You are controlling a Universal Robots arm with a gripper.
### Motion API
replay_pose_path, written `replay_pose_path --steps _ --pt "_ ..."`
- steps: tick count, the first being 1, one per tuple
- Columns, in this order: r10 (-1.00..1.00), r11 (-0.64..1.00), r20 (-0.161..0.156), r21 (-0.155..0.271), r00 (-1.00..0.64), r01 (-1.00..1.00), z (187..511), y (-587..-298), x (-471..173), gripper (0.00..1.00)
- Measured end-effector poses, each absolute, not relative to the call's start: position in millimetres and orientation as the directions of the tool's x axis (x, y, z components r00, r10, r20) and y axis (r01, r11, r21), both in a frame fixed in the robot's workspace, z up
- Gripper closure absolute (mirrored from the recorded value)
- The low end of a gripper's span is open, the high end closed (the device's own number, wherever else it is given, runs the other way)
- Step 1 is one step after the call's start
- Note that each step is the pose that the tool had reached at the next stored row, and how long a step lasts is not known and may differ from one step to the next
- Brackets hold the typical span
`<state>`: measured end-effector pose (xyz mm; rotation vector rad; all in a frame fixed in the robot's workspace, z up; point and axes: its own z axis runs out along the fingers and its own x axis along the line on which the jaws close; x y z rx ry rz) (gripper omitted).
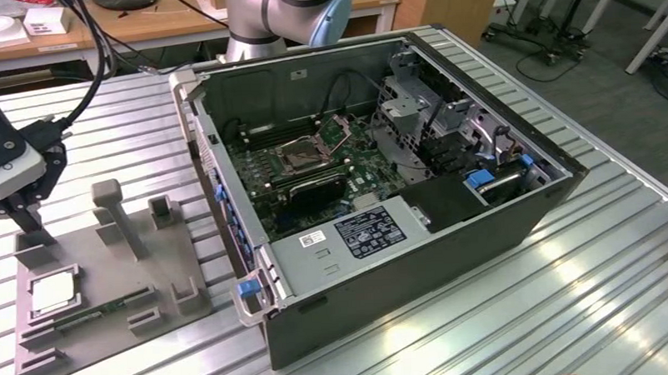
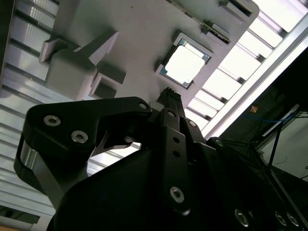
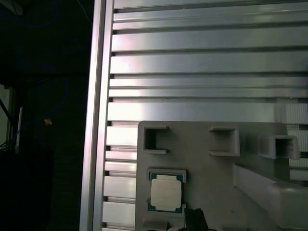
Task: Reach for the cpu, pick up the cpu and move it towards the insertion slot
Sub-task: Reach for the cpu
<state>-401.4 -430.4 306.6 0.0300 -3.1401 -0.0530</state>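
Cpu (image 1: pixel 52 291) lies flat in a square pocket of the grey fixture (image 1: pixel 170 272) on the bench (image 1: pixel 483 316), untouched. The pincer (image 1: pixel 30 234) hangs near it, apart; it is shut, with nothing in it.

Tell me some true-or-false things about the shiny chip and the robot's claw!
1. The chip lies in a square pocket of the grey tray. True.
2. The gripper is carrying the chip. False: the chip rests on the tray, apart from the gripper.
3. The computer case is open, so its inside shows. True.
4. The chip already sits in the socket. False: it is on the tray, outside the case.
5. The gripper is inside the computer case. False: it is over the tray, at the exterior view's left.
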Motion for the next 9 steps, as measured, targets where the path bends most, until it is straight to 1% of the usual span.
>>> replay_pose_path --steps 9 --pt "-0.019 0.999 0.001 0.034 -1.000 -0.019 303.6 -431.0 -403.1 0.89"
